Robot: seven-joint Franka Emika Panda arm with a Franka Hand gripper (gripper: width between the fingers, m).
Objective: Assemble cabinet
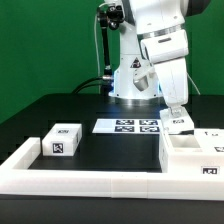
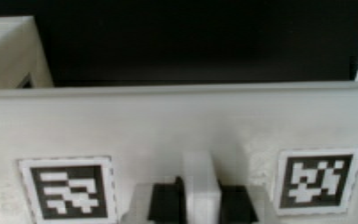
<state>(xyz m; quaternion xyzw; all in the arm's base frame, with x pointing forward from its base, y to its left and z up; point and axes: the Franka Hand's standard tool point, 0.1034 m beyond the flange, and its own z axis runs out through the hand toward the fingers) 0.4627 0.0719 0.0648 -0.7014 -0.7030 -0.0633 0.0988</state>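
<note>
Right now I see the gripper (image 1: 177, 116) down on the right-hand cabinet (image 1: 186, 160), but can't tell whether its jaws grip.

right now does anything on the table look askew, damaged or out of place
Nothing stands out. The cabinet sits square at the exterior view's right with the pincer at its top; a small white box stands upright at the left, and the marker board lies flat.

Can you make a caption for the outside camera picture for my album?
Robot gripper down at the white cabinet, a small tagged box waiting nearby.
</note>
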